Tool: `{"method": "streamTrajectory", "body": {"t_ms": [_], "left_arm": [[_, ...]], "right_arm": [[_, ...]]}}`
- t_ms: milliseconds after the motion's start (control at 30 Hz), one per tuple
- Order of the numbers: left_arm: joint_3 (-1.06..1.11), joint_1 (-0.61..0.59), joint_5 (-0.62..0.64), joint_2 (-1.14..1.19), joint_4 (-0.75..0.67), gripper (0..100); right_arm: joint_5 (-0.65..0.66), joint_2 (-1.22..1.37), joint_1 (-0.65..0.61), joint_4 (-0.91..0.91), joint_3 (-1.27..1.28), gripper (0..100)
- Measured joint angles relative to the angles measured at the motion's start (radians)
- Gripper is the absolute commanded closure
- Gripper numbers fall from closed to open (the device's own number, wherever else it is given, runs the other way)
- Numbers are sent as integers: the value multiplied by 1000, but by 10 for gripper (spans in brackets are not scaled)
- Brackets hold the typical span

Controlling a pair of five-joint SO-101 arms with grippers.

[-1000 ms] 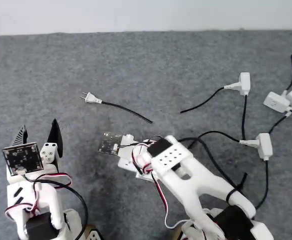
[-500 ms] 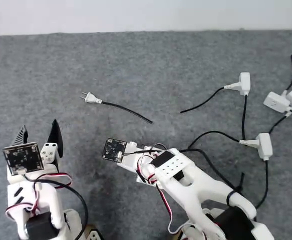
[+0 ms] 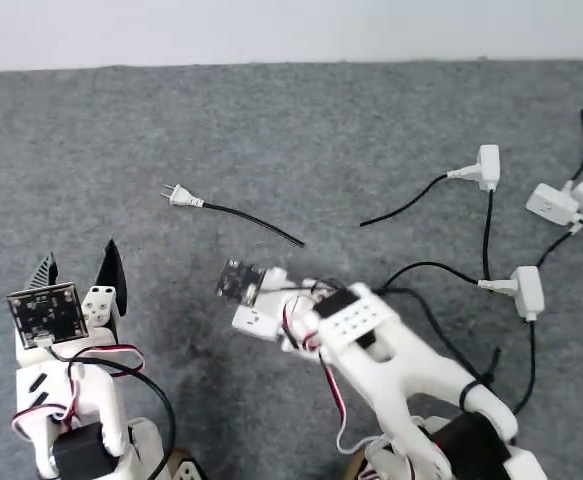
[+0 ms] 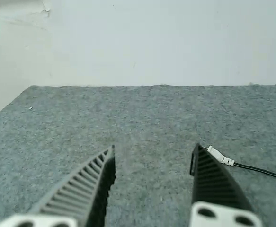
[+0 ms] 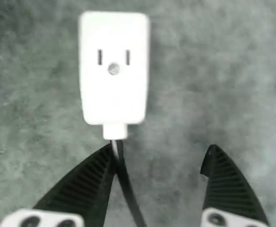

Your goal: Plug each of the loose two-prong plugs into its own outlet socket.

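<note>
A loose two-prong plug [image 3: 179, 196] with a short black cord [image 3: 256, 224] lies on the grey carpet, and it also appears as the plug [image 4: 220, 157] just past one fingertip of my left gripper [image 4: 153, 151]. The left gripper [image 3: 76, 255] is open and empty at the near left, well short of the plug. My right arm [image 3: 351, 320] hangs over the middle of the carpet. Its gripper [image 5: 161, 151] is open, pointing down at a white outlet socket [image 5: 114, 71] that lies face up. The socket's black cord [image 5: 123, 175] runs beside one finger.
At the right lie several white plugs and sockets on black cords: one [image 3: 486, 167] at the far right, one [image 3: 526, 290] nearer, and a pair [image 3: 561, 205] at the edge. A pale wall [image 3: 291, 30] borders the carpet's far side.
The right arm's wrist has shifted a little to the right and forward above the carpet. The left arm and the loose plug have not moved.
</note>
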Motion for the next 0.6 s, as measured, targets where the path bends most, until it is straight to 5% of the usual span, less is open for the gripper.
{"method": "streamTrajectory", "body": {"t_ms": [167,600], "left_arm": [[0,0,0,0,0,750],[12,-5,0,0,0,749]], "right_arm": [[0,0,49,169,-189,729],[0,0,49,241,-287,729]]}}
